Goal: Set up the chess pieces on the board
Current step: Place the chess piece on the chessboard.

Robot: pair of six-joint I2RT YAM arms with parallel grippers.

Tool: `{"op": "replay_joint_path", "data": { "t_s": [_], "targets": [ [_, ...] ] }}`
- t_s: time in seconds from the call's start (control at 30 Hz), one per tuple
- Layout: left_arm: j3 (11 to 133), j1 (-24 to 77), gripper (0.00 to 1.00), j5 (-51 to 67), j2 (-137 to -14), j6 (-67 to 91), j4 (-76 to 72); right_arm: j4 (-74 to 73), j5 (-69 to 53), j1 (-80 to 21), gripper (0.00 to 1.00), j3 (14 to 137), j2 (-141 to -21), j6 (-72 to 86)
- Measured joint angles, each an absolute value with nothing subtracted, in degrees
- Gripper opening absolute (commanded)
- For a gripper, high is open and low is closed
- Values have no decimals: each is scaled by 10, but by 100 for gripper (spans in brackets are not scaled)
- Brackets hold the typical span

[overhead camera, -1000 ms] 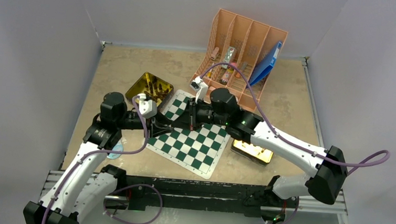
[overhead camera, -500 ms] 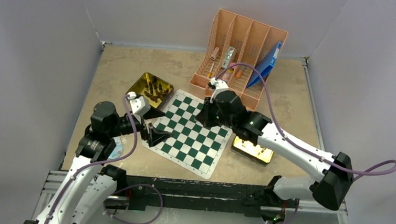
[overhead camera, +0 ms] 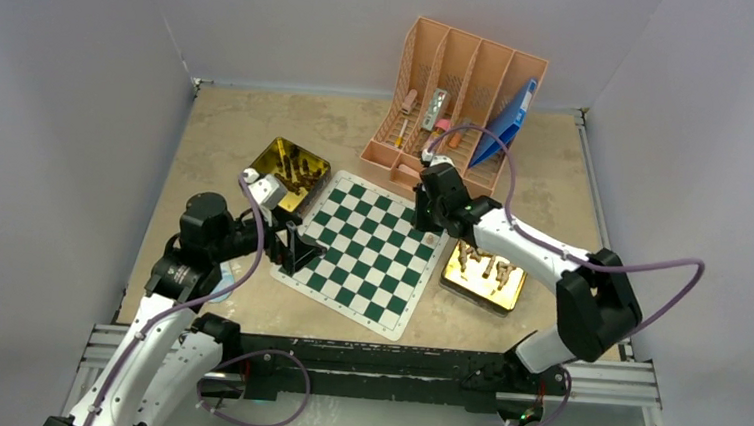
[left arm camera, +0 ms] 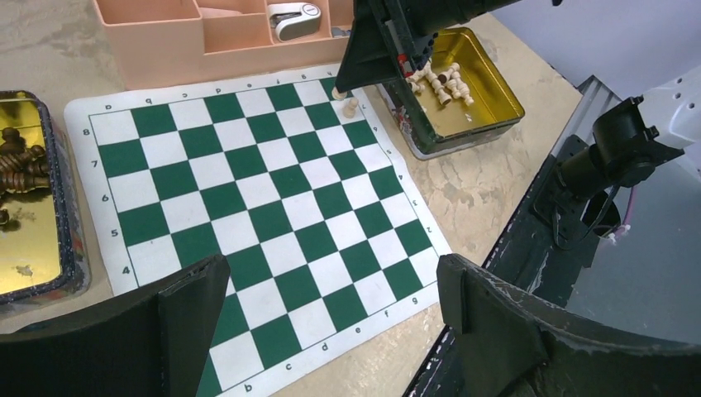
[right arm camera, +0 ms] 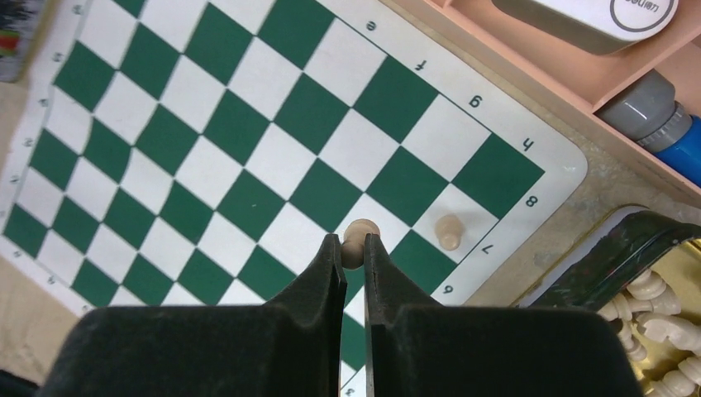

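Right wrist view: the right gripper (right arm camera: 353, 248) is pinching a pale pawn (right arm camera: 360, 234), its fingers pressed close on either side of the stem, over the squares near the corner of the board (right arm camera: 248, 165) by the border marks 6 and 7. Whether the pawn's base is touching the mat cannot be told. A second pale pawn (right arm camera: 447, 231) is standing upright just beside it, on a white square in the outermost column. From above, the green-and-white board is lying flat at the middle of the table (overhead camera: 229, 122), turned slightly askew. The left gripper (overhead camera: 295, 250) is hovering over the board's left edge with its jaws spread wide and nothing between them. A gold tin (overhead camera: 477, 298) is sitting just off the board's right side, with more pale pieces (overhead camera: 485, 266) lying loose in it. A second gold tin (overhead camera: 279, 154) by the far left corner is holding the dark pieces (overhead camera: 300, 178). A pink organiser (overhead camera: 450, 108) is standing just beyond the board's far edge.
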State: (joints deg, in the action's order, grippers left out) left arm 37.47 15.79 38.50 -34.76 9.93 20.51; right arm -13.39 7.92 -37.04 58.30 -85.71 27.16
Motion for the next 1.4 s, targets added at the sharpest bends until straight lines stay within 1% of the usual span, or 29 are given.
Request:
{"op": "replay_joint_path", "data": {
  "t_s": [0.23,0.67,1.4],
  "targets": [
    [375,158,96,374,-335,99,216,-122,79,-352,9,580,-914,260],
    [375,158,96,371,-335,99,221,-112,79,-344,11,580,-972,250],
    [375,158,96,370,-335,99,221,-95,76,-337,12,586,-980,248]
  ]
}}
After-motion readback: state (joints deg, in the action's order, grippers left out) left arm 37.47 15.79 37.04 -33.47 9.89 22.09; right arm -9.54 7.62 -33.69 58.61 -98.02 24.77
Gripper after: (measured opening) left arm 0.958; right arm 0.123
